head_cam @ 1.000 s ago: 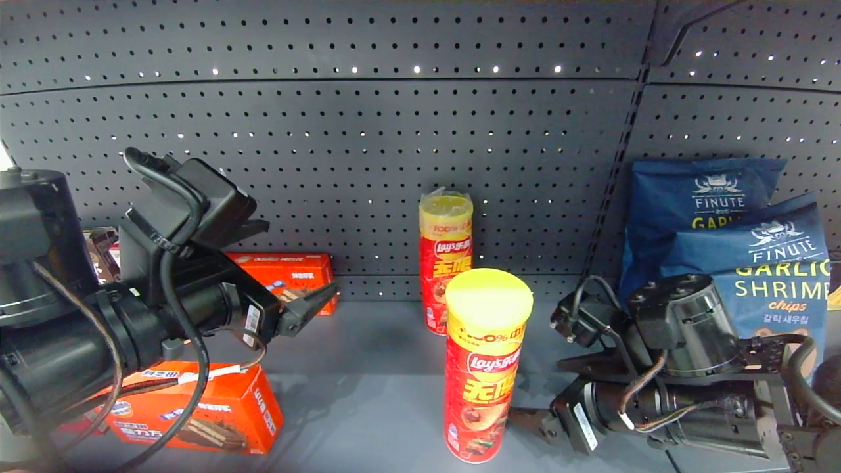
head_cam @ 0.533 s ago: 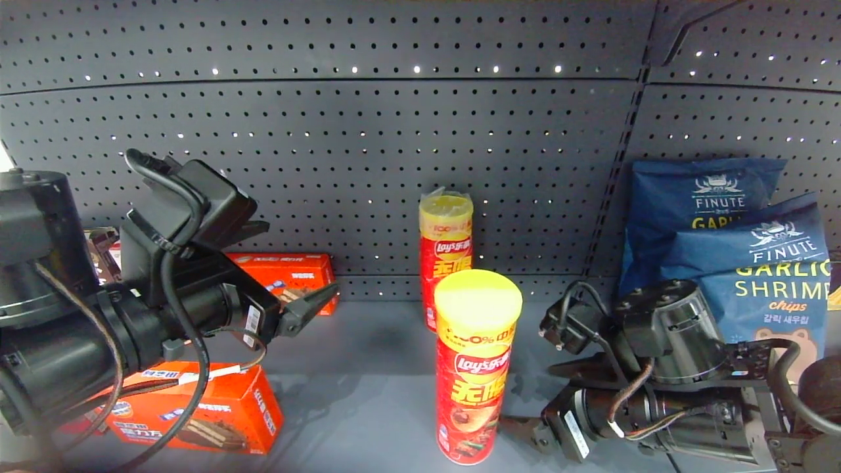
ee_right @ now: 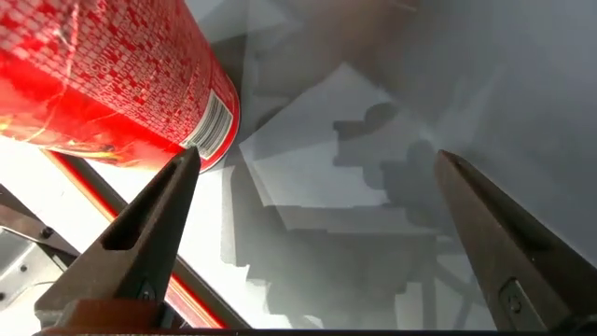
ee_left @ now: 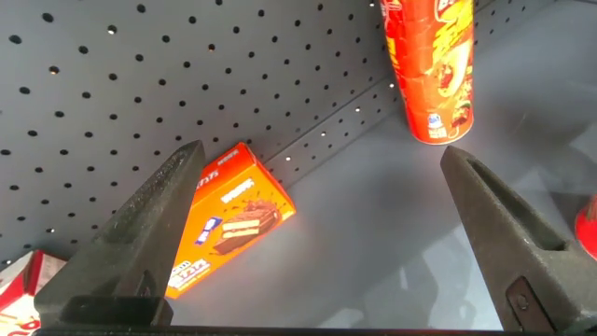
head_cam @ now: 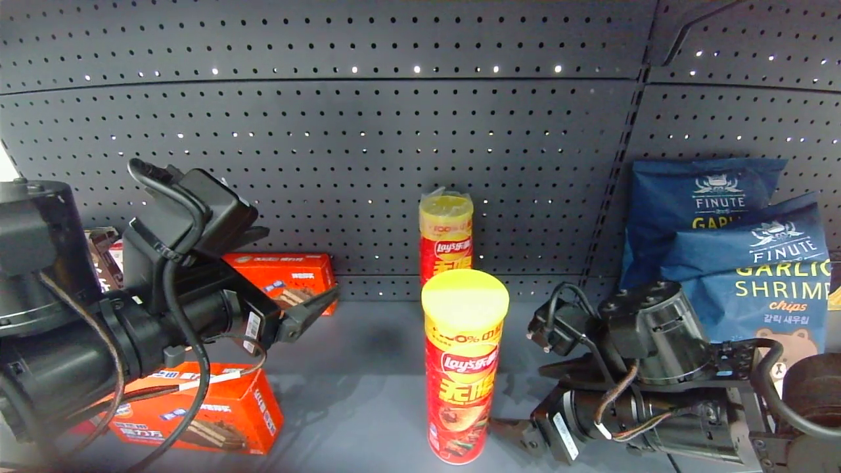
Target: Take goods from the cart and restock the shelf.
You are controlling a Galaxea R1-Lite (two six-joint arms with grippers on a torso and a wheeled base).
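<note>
Two red chip cans with yellow lids stand on the grey shelf (head_cam: 368, 374). The front can (head_cam: 465, 368) stands near the shelf's front, and the rear can (head_cam: 445, 233) stands against the pegboard. My right gripper (head_cam: 532, 397) lies low on the shelf just right of the front can, open, with its nearer fingertip at the can's base. In the right wrist view the front can (ee_right: 112, 84) lies beside one finger of the right gripper (ee_right: 317, 243), not between the two. My left gripper (head_cam: 299, 269) hovers open above the shelf's left side. The left gripper (ee_left: 317, 233) frames the rear can (ee_left: 431, 70) and an orange box (ee_left: 233, 219).
An orange biscuit box (head_cam: 282, 276) lies at the back left and another (head_cam: 204, 410) at the front left under my left arm. Blue shrimp chip bags (head_cam: 742, 243) lean at the right. The pegboard wall (head_cam: 368, 144) closes the back. Bare shelf lies between the orange boxes and cans.
The front can has slid left and stands more upright. My right gripper has moved left along with it. My left arm has sunk slightly.
</note>
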